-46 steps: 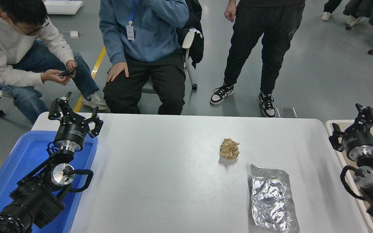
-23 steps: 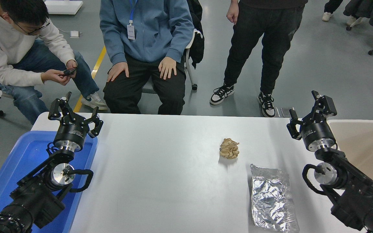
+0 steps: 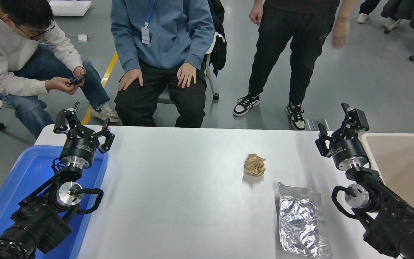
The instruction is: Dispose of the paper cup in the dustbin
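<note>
The left gripper (image 3: 82,125) sits parked at the near left, fingers spread and empty. The right gripper (image 3: 340,126) — also spread, holding nothing — reaches up from the near right, pointing far.

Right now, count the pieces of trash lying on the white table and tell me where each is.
2. The crumpled tan paper ball lies right of centre; the silver foil bag lies flat nearer the robot, at the right. No paper cup is visible.

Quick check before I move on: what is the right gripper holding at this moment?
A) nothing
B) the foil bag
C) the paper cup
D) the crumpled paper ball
A: the right gripper is open and empty, with the paper ball and foil bag lying on the table; no cup shows.
</note>
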